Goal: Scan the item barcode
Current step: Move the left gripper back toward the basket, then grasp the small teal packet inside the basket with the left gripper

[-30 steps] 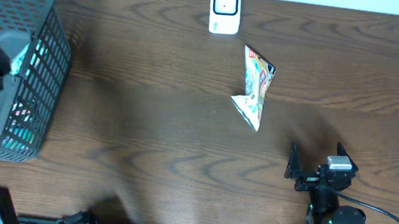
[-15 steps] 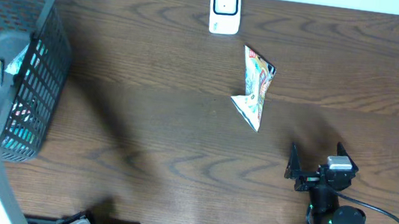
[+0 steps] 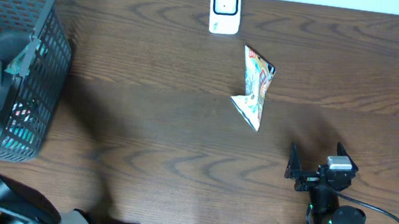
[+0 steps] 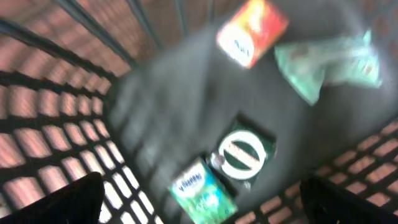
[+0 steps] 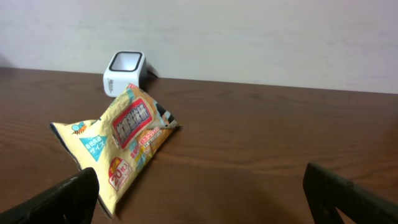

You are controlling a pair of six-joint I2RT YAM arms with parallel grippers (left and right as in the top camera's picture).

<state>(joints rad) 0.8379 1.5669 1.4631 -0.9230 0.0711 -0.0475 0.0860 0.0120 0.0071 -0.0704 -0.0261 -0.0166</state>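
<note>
Snack packet (image 3: 254, 87), seen from above, lies on the table (image 3: 146, 121) towards its far edge. It is near the scanner (image 3: 225, 9), which stands at that edge, but apart from it. The right gripper (image 3: 317, 165) sits by the near edge, well apart from the packet, its fingers spread wide and empty. The basket (image 3: 49, 57) fills the far-left corner. The left wrist view is blurred: the left gripper (image 4: 205, 202) hangs over the basket's inside, fingertips fully apart with nothing between them. On the basket floor lie an orange packet (image 4: 252, 31), a pale green pouch (image 4: 326, 65), a dark pack with a white ring (image 4: 242, 152) and a green carton (image 4: 196, 183). In the right wrist view the snack packet lies crumpled, printed face up, with the scanner behind it; no barcode shows. My worry is that a low approach would shove the light, puffy bag along the table rather than grip it. The hidden barcode could also end up facing away from the scanner window.
</note>
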